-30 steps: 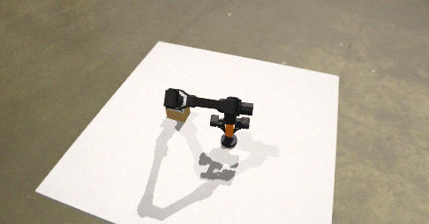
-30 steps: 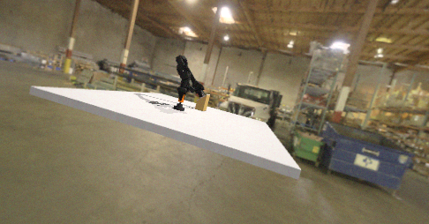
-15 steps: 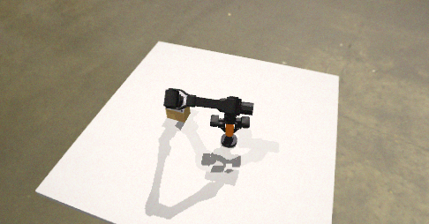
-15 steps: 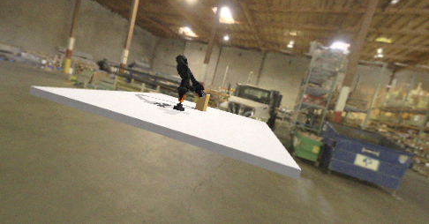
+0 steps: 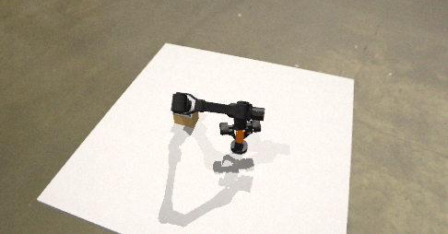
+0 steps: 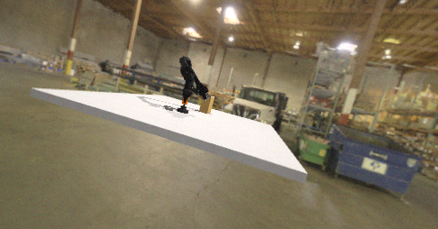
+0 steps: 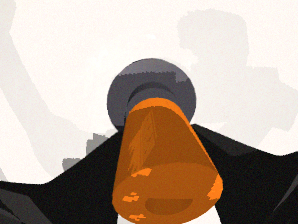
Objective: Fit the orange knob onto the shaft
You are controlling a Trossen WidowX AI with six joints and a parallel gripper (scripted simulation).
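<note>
The orange knob (image 5: 240,136) (image 7: 165,145) is upright, above the round dark pedestal (image 5: 244,150) (image 6: 182,111) (image 7: 117,97). My gripper (image 5: 240,134) (image 7: 157,133) is shut on the knob, one black finger on each side. In the top view a short dark stretch shows between the knob's lower end and the pedestal's rim. In the wrist view the knob overlaps the near part of the pedestal and hides most of the shaft. The shaft's flat side and the knob's lower opening are hidden. I cannot tell how far the shaft is inside the knob.
The arm's base stands by a tan block (image 5: 185,119) (image 6: 206,105), to the left of the pedestal in the top view. The arm reaches across above the white table top (image 5: 295,97) (image 6: 234,137). Shadows of the arm and gripper fall around the pedestal.
</note>
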